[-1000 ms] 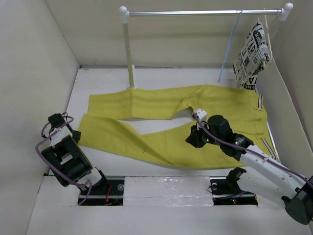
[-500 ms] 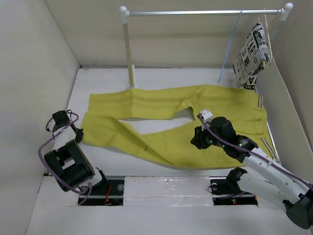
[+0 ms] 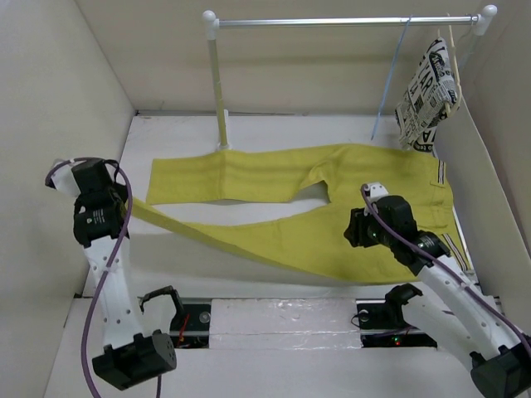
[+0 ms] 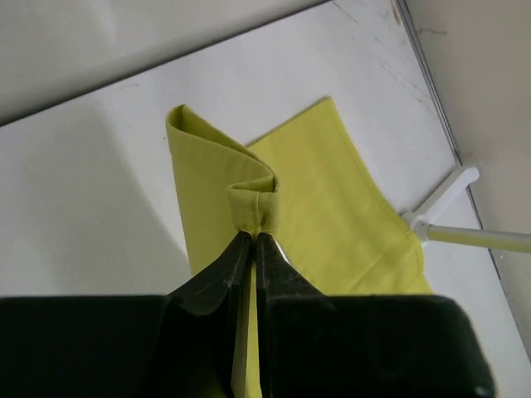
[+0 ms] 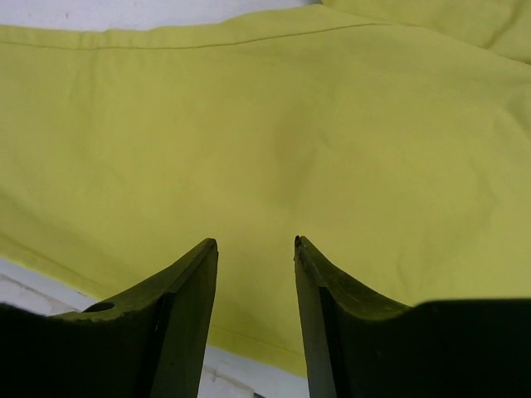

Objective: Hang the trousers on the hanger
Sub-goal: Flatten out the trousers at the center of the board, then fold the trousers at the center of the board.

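One leg of the yellow trousers (image 3: 265,174) lies flat on the white table (image 3: 274,128); the other leg's hem is raised at the left, pinched in the left gripper (image 4: 253,238). The right gripper (image 5: 255,247) hovers over the near leg, jaws spread, empty. The blue hanger (image 3: 391,79) hangs on the rail (image 3: 332,21), beside a printed cloth (image 3: 427,95).
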